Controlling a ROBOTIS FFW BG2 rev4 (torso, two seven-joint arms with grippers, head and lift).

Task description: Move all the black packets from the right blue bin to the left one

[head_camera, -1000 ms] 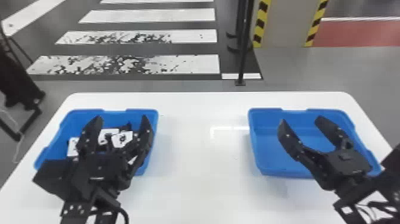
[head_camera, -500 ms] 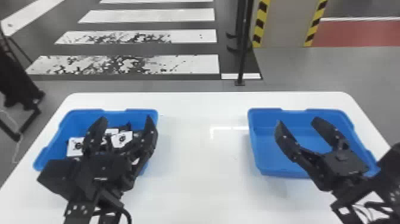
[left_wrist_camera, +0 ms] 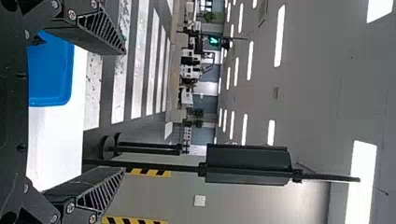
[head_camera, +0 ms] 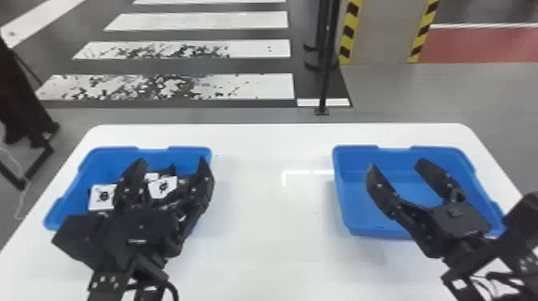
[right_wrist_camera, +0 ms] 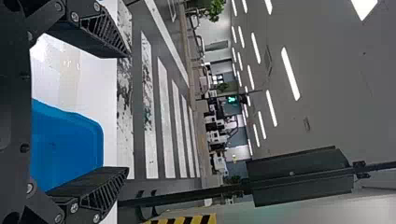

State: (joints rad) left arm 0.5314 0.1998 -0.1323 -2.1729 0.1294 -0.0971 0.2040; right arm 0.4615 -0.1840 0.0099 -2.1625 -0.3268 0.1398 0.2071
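With left gripper (head_camera: 171, 161) and right gripper (head_camera: 396, 164) spread and unloaded, you should retract smoothly, clear of the black-and-white packets (head_camera: 162, 187).

Our arms (head_camera: 105, 289) are black, with black cables (head_camera: 175, 291); our black fingers (left_wrist_camera: 100, 30) taper, with open ribbing and silver screws (left_wrist_camera: 71, 14).

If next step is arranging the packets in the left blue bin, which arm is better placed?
Left, probably: the left gripper, open, is at the left bin near the packets; the right gripper is at the right bin.
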